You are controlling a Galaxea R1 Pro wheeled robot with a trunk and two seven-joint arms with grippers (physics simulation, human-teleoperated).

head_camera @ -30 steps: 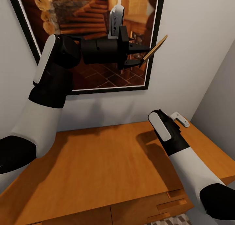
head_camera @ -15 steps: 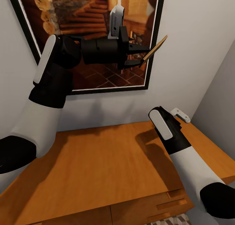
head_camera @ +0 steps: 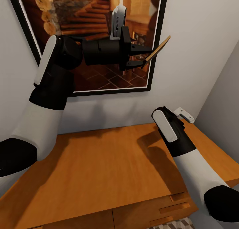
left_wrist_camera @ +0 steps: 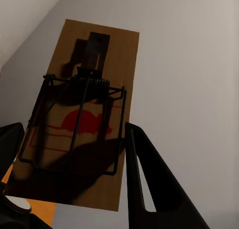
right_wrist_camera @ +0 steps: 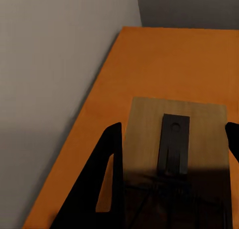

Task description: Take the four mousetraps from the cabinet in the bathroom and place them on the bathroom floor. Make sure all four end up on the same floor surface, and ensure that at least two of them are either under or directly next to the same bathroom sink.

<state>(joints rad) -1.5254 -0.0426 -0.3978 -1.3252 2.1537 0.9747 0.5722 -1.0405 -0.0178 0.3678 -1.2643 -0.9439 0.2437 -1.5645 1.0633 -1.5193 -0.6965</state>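
The left gripper (head_camera: 143, 57) is holding one mousetrap (head_camera: 157, 51) clamped between its jaws, raised well above the cabinet (head_camera: 109, 166) and in front of a framed picture (head_camera: 89, 39) on the wall. In the head view this trap is showing edge-on: its long axis is running diagonally, the free end pointing up and away from the gripper, the gripped end sitting low between the fingers. In the left wrist view the same trap's face is turned toward the camera, with the wire spring bar, a red printed mark and a dark metal plate toward the far end.

The right gripper (right_wrist_camera: 172, 189) is positioned over the cabinet top near the corner of the room, with a second mousetrap (right_wrist_camera: 177, 139) lying between its two fingers. The fingers are standing on either side of the board; whether they are pressing on it or are only straddling it cannot be told. This trap's long axis is running along the fingers, its dark plate end pointing away from the gripper.

Judged progress: early. One trap is lifted and one is at the right gripper. No trap is seen on the bathroom floor (head_camera: 172, 224), a small tiled patch of which is showing below the drawer fronts. Placement near the sink is outstanding.
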